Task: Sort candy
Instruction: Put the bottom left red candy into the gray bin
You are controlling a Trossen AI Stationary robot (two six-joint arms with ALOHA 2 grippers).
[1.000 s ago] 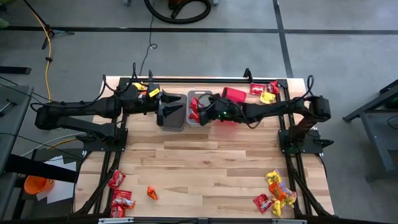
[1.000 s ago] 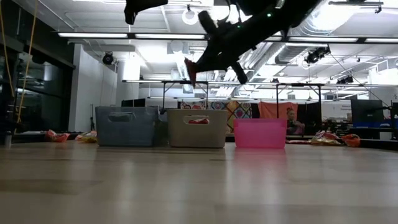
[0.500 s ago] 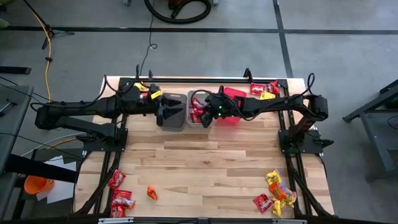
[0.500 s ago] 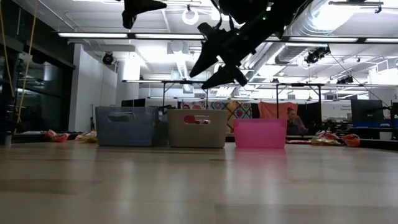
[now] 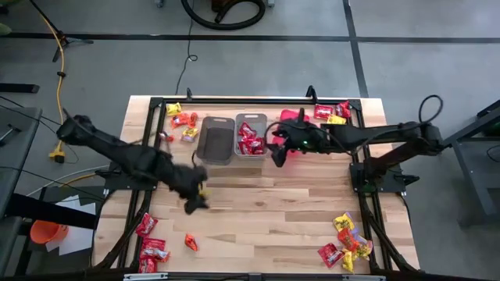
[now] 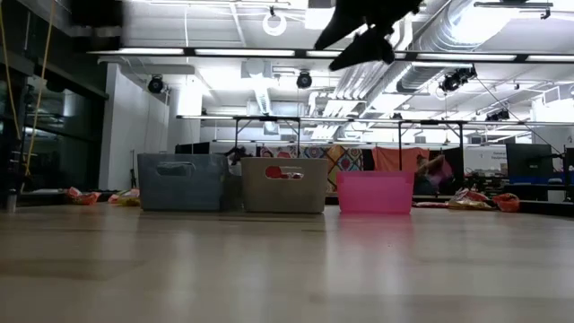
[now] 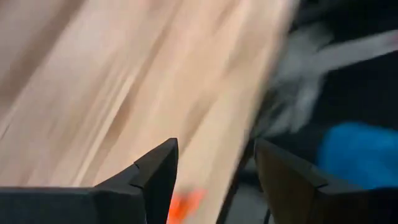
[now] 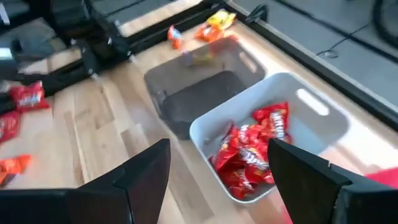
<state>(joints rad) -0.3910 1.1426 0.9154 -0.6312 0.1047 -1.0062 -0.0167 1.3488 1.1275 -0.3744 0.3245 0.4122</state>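
Near edge of the worktop (image 5: pixel 266 203): loose candy (image 5: pixel 348 238), small shiny sweets in red, yellow and orange wrappers, clustered at both near corners, with one orange piece (image 5: pixel 190 242) apart; the left hand (image 5: pixel 195 199) hangs over the boards just beyond, fingers spread and empty. Far side: the right hand (image 5: pixel 275 152), fingers spread and empty, hovers by the middle bin (image 5: pixel 251 125), which holds red pieces (image 8: pixel 252 152); the darker bin (image 5: pixel 216 139) stands beside it; further sweets lie at both far corners.

The left hand (image 5: pixel 195 204) left the bins; the right hand (image 5: pixel 275 154) opened, empty.
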